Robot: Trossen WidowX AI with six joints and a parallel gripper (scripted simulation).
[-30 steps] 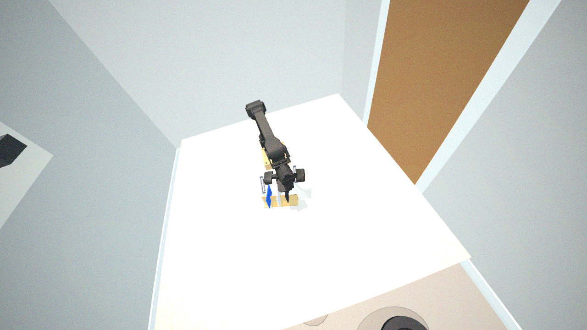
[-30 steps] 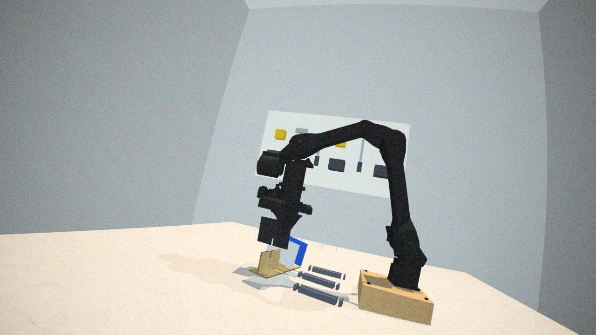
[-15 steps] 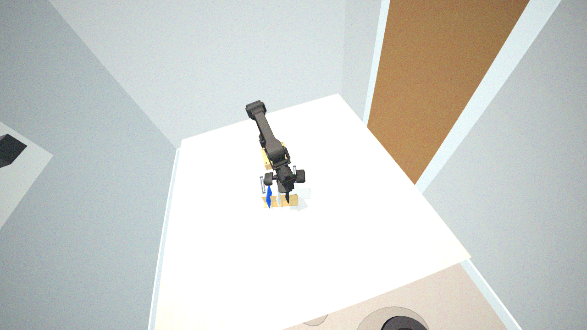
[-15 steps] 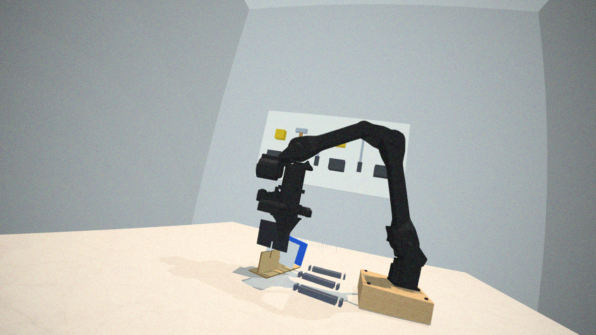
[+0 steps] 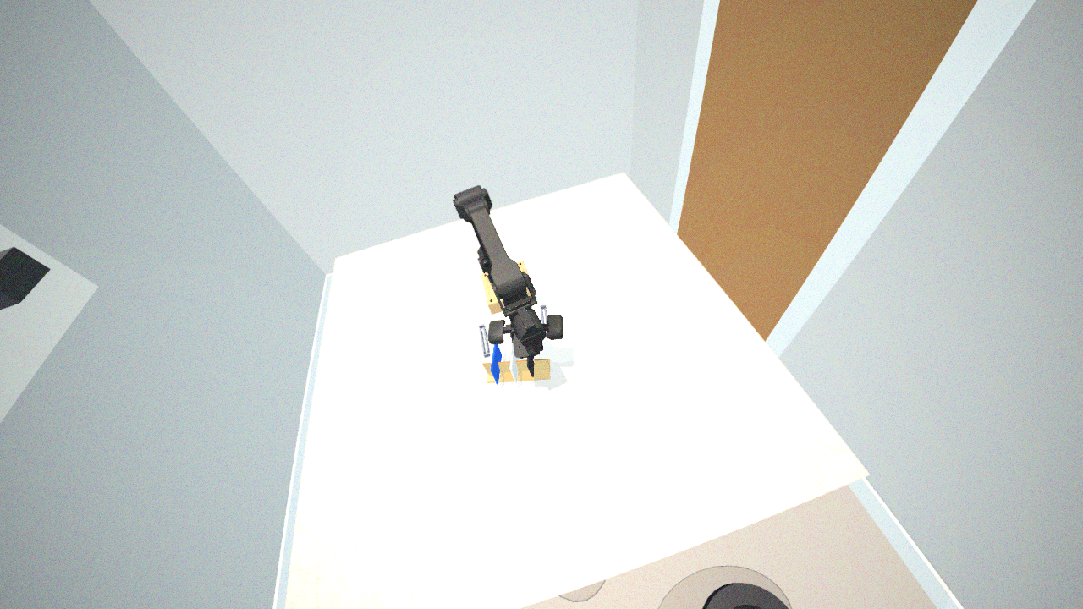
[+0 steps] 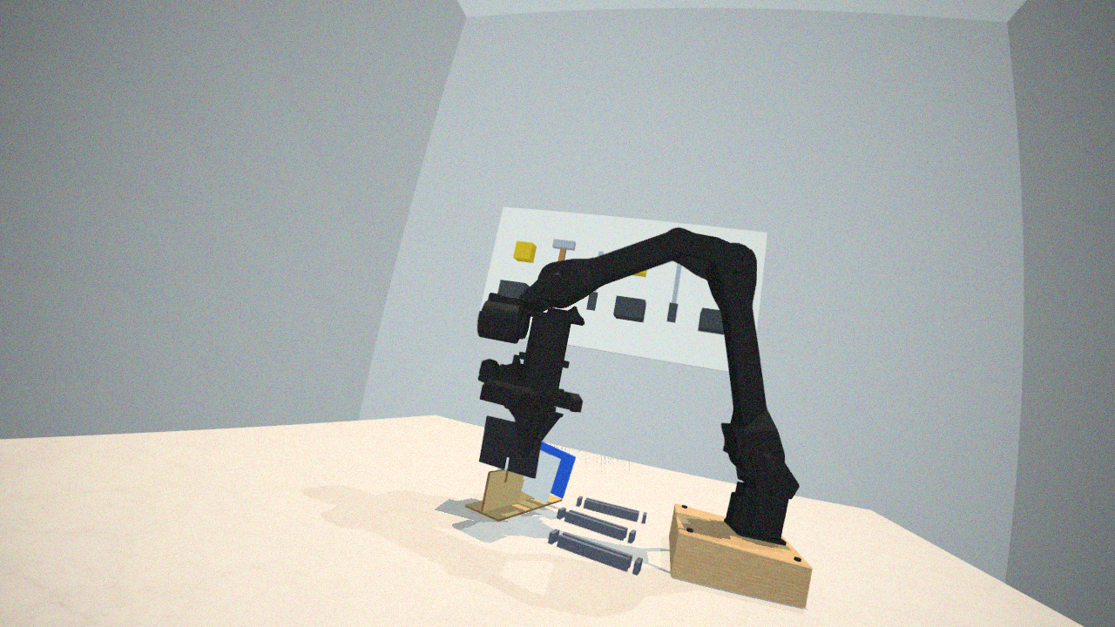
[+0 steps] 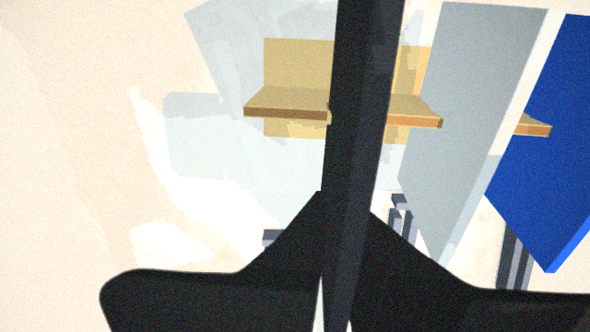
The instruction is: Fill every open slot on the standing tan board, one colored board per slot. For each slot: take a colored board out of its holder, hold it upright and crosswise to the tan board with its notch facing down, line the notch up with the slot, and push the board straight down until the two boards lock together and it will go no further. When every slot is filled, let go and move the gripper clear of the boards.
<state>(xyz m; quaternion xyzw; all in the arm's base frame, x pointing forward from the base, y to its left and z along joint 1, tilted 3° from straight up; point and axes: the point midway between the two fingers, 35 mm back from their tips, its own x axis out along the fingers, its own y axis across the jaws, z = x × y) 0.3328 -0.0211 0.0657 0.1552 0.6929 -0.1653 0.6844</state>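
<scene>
Black from edge to edge, the thin flat board (image 5: 530,366) (image 6: 494,442) (image 7: 364,92) is what we have clenched in the pincer (image 5: 528,353) (image 6: 533,440) (image 7: 330,202). We hold it upright and crosswise, notch down, presumably so it can slide over the nearest slot of the standing tan wooden board (image 5: 541,369) (image 6: 501,492) (image 7: 290,99). Its lower edge is at or very near the tan top edge; whether the notch has begun to bite, we cannot tell. Gripping high seems sensible, leaving the notch free for the push.

Beside it, the pale grey-white board (image 5: 514,367) (image 6: 541,482) (image 7: 475,115) and then the blue board (image 5: 496,363) (image 6: 564,475) (image 7: 539,161) stand across the same tan board, apparently seated. The flat tan base (image 5: 507,378) (image 6: 498,515) (image 7: 297,60) is there, we judge, to keep it standing under pressure.

Farther out on the tabletop (image 5: 643,416) (image 6: 156,529) (image 7: 46,184), the dark grey slotted holders (image 5: 484,340) (image 6: 594,550) (image 7: 507,258) lie parallel between the boards and our wooden mounting block (image 5: 496,306) (image 6: 740,573).

Our count: one tan board, one base, three coloured boards (one gripped, two standing), three holders with no board in them, one block. We judge one straight push remains, then release and retreat; a sideways drift could jam the notch.
</scene>
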